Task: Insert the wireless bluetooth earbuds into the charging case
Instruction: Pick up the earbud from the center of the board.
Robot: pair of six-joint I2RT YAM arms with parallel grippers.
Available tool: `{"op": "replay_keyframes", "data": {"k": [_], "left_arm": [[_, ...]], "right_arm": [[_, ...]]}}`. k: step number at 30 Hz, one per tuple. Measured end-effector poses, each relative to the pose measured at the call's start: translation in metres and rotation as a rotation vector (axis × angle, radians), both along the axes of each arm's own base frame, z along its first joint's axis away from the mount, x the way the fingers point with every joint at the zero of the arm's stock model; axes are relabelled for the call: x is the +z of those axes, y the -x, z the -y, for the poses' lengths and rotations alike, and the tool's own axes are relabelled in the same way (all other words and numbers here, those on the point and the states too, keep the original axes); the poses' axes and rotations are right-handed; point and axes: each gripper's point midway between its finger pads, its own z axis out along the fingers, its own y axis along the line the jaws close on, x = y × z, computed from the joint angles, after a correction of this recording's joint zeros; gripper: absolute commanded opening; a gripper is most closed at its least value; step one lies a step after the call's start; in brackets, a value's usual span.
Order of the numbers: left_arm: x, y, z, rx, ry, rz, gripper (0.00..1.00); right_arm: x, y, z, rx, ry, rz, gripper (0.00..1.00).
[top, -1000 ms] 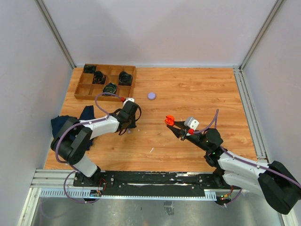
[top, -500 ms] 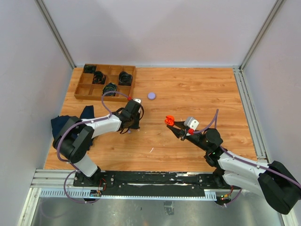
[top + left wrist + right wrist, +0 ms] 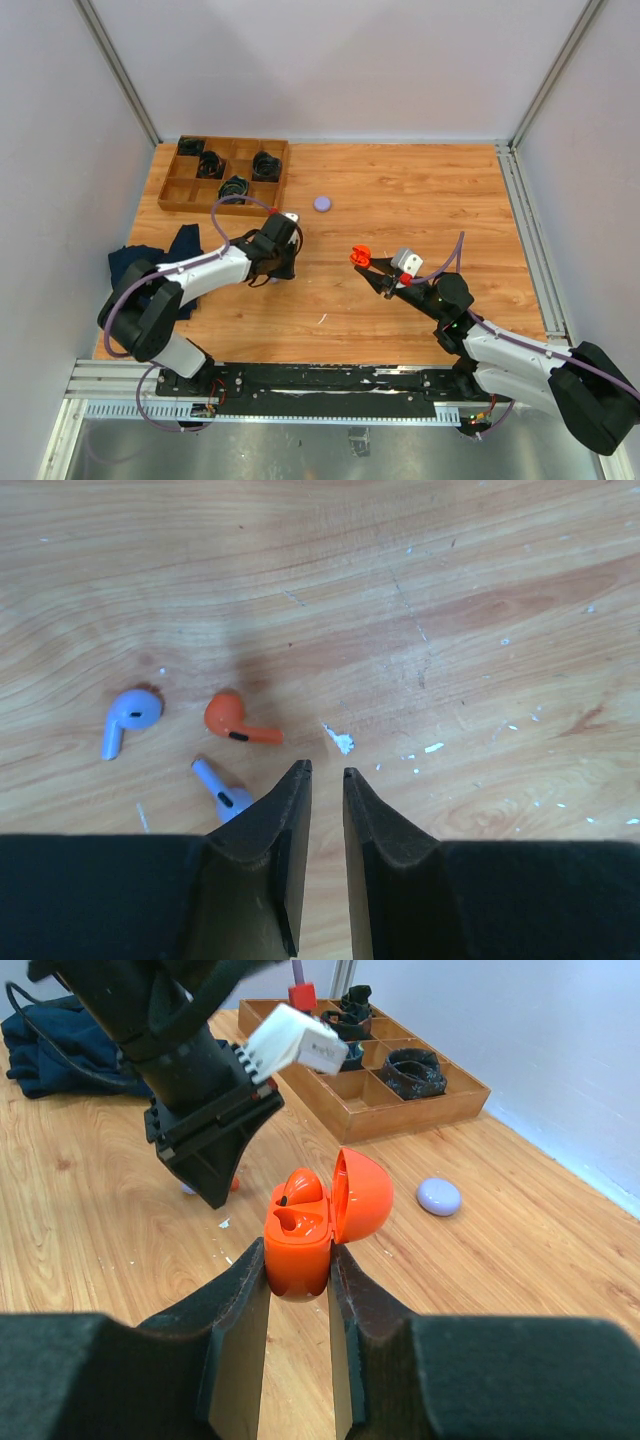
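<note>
While its two fingers stand pressed almost together with only a thin slit between them and nothing in it, the left gripper (image 3: 327,772) hangs low over the wooden table (image 3: 470,600), tips pointing down at the boards. Just ahead of those tips and to the left in its wrist camera's view lie three loose wireless bluetooth earbuds: an orange earbud (image 3: 235,721) nearest the slit, a pale purple earbud (image 3: 222,793) with its head partly hidden under the edge of one finger, and a second pale purple earbud (image 3: 128,718) a little farther out. A white fleck (image 3: 341,743) sits on the wood between the orange bud and the fingertips. Well apart from that hand, the right gripper (image 3: 299,1278) is clamped on the lower half of an orange charging case (image 3: 298,1225), held above the table with its hinged lid (image 3: 362,1194) swung open and an orange bud (image 3: 301,1188) seated in one well. Beyond the case, a round purple case (image 3: 439,1196) lies closed on the boards, and farther off stands a wooden divider tray (image 3: 400,1116) with coiled black cables (image 3: 412,1070) in several compartments. A dark blue cloth (image 3: 40,1042) lies bunched behind the left arm.
</note>
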Motion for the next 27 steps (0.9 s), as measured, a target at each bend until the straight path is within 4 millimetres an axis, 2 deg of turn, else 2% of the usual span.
{"op": "replay_keyframes", "data": {"k": [5,8,13,20,27], "left_arm": [[0.025,-0.004,-0.008,0.092,0.019,0.053,0.33],[0.028,-0.008,-0.014,0.146,0.010,0.062,0.39],[0.020,-0.014,-0.027,0.218,-0.036,0.048,0.41],[-0.002,-0.016,-0.029,0.230,-0.073,-0.001,0.40],[-0.012,-0.021,-0.030,0.239,-0.078,-0.016,0.38]], "right_arm": [[0.000,0.000,0.000,-0.001,0.004,0.004,0.10],[0.000,0.000,0.000,-0.001,0.005,0.006,0.10],[0.000,0.000,0.000,-0.002,0.006,0.007,0.10],[0.000,-0.001,0.001,-0.009,0.007,0.008,0.10],[-0.001,-0.002,0.001,-0.009,0.008,0.008,0.10]]}}
